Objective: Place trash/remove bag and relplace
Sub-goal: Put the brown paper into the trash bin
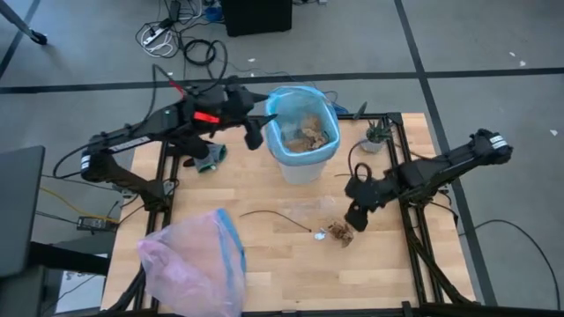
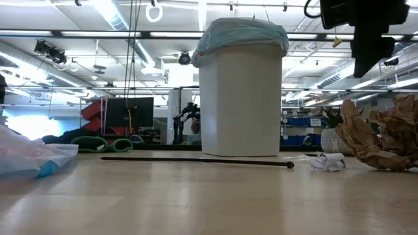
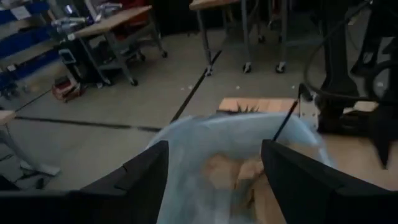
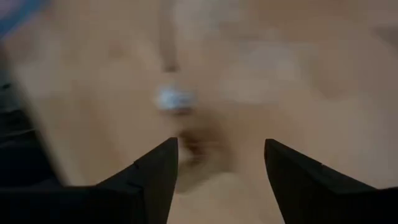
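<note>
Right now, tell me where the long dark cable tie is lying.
In the high view the cable tie lies on the table's middle, in front of the white bin, between the pink bag and the crumpled brown paper.

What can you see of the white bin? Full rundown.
The white bin stands upright at the far middle of the wooden table, smooth plastic by its look. A thin light-blue liner is folded over its rim. Crumpled brown paper lies inside. The open left gripper hangs beside its rim; contact is unclear.
</note>
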Action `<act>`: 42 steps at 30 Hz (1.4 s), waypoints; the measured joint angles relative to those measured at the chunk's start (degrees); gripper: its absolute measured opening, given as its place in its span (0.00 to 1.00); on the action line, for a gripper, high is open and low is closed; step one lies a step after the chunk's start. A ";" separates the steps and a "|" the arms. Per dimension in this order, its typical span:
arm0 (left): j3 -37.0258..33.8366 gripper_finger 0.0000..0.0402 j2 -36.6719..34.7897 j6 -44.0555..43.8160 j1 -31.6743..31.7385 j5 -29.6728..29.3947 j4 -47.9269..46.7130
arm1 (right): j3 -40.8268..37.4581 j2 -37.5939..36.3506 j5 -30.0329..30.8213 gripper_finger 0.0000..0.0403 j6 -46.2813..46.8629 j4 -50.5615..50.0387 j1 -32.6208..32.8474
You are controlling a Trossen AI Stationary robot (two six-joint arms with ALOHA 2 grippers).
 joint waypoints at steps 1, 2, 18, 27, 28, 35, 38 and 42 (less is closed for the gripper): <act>0.00 0.66 -0.87 -0.20 0.00 -0.44 -1.78 | -1.44 0.00 -0.94 0.57 0.00 3.28 1.04; 0.00 0.67 -1.44 -0.34 0.02 -1.09 -3.83 | -2.51 0.00 -1.44 0.58 0.00 5.67 2.18; -1.73 0.70 -2.67 -6.08 -0.70 -3.82 -17.88 | -5.01 9.54 4.64 0.71 -4.04 6.32 10.42; -1.74 0.71 -2.67 -9.93 -0.70 -3.84 -21.53 | -5.01 23.75 6.29 0.69 -1.26 9.87 10.35; -1.74 0.71 -2.67 -10.60 -0.70 -3.84 -22.10 | -5.01 25.50 5.88 0.68 -0.87 9.81 10.35; -1.74 0.68 -2.64 -12.42 -0.70 -3.84 -24.75 | -4.85 29.14 2.71 0.27 -1.34 12.22 10.33; -1.74 0.67 -2.68 -13.33 -0.70 -3.86 -25.91 | -5.12 26.33 2.08 0.06 -2.91 11.61 9.99; -1.75 0.66 -2.75 -13.54 -0.68 -4.07 -26.27 | -5.12 20.70 1.67 0.03 -1.51 11.62 9.23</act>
